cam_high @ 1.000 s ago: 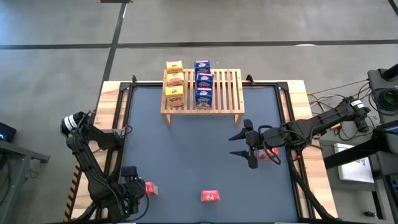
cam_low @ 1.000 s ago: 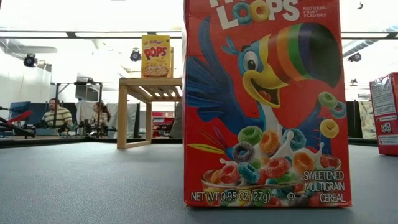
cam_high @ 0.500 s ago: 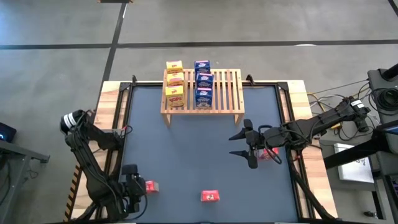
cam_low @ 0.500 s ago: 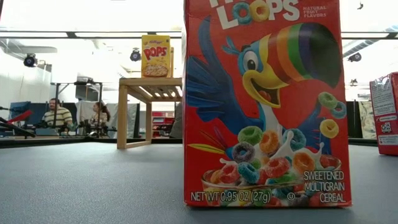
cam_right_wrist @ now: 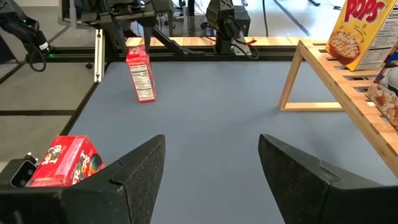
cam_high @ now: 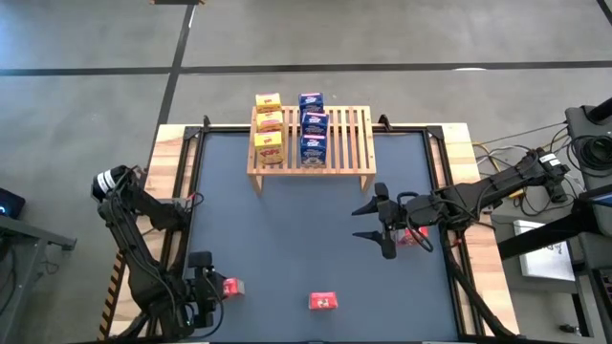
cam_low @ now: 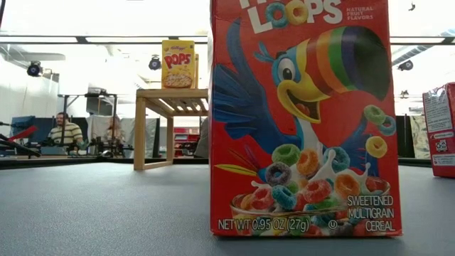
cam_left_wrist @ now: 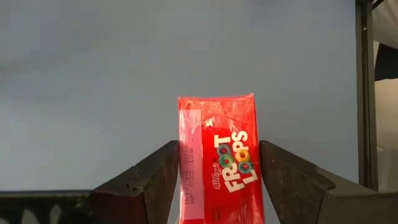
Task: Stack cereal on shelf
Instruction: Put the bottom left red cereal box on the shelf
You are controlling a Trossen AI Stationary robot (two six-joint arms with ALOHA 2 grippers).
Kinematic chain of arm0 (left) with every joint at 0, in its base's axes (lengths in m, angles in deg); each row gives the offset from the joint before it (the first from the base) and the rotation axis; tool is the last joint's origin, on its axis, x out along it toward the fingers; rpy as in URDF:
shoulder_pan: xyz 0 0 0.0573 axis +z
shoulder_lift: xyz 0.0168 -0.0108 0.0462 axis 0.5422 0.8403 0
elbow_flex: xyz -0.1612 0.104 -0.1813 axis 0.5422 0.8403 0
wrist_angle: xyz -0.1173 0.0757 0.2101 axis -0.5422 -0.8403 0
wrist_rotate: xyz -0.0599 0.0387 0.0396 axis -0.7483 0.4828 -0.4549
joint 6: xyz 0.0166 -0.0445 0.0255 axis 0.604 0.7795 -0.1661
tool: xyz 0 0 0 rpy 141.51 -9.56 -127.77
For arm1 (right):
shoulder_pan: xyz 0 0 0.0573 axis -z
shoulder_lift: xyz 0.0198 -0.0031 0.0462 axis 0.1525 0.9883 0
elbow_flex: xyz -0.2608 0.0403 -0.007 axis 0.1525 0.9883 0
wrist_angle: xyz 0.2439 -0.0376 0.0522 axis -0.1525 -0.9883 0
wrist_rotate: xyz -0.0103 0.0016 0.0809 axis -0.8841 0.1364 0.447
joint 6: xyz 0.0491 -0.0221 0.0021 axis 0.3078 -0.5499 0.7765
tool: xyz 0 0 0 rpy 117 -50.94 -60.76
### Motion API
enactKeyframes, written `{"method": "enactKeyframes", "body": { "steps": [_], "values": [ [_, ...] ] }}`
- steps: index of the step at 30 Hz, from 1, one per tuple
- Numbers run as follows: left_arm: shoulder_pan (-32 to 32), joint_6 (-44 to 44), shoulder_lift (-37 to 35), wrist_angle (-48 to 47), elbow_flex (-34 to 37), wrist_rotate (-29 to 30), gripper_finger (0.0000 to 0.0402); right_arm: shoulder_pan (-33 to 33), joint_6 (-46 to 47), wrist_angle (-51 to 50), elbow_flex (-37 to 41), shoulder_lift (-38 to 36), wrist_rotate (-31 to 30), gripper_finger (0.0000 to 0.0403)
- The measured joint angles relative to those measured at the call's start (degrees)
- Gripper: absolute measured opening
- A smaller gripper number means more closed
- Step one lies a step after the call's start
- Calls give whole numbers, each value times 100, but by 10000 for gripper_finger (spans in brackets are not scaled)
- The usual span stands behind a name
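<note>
Three yellow boxes and three blue boxes stand on the wooden slatted rack at the table's far side. My left gripper is at the near left corner, closing on a red cereal box, which also shows in the left wrist view. A second red box stands upright at the near edge and fills the low view. A third red box stands by my right arm. My right gripper is open and empty at mid right, its fingers pointing toward the table's left. My left gripper has the red box between its two fingers, one on each of its long sides. The fingers come from the table's left. In the right wrist view the box stands nearly upright, slightly tilted. I cannot tell whether it is clear of the table.
The rack's right half is bare slats. The dark tabletop between the rack and the near boxes is open. The low camera sits at the near edge beside the second red box. People sit in the room beyond the table.
My left arm has shifted a little, and the red box between its fingers has gone slightly toward the far edge. My right arm has kept still.
</note>
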Motion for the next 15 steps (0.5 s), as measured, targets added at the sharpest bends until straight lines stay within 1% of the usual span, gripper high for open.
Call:
{"method": "enactKeyframes", "body": {
  "steps": [11, 15],
  "values": [
    [0, 0, 0, 4, -4, -4, 202, 0, 1, 7, 0, 0, 0, 247],
    [0, 0, 0, 5, -7, -7, 193, 0, 2, 24, 0, 0, 0, 247]
  ]
}}
